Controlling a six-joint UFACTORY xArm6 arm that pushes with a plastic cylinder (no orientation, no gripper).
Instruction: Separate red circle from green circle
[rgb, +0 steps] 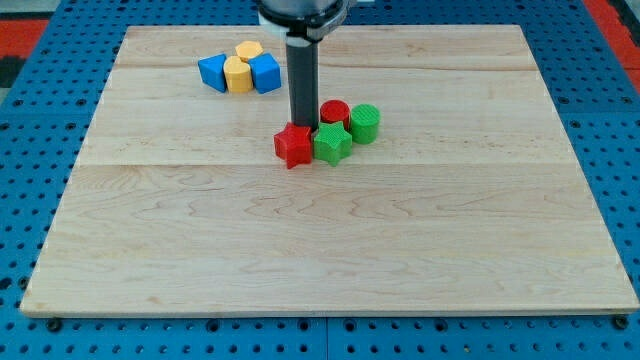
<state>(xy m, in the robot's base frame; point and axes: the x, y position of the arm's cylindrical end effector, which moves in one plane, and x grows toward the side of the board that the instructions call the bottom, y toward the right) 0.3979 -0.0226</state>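
Eight blocks: two clusters lie on the wooden board (480, 260), one toward the view's top left, one near the middle.
Blue block at far left (212, 72): leftmost of the upper cluster, touching the yellow block beside it; its shape I cannot make out.
Yellow block in front (237, 75): wedged between the two blue ones.
Yellow block behind (249, 50): a hexagon-like piece just above that row, toward the view's top.
Blue block at the cluster's right (265, 73): cube-like, touching the front yellow block.
Red star (293, 146): leftmost of the middle cluster, pressed against the green star.
My tip (304, 127): a bare rod with nothing to open or close, standing just behind the red star, immediately left of the red circle.
Green star (332, 144): below the red circle, touching the red star.
Red circle (334, 113): just right of my tip, next to the green circle.
Green circle (364, 123): rightmost block, close against the red circle and green star.
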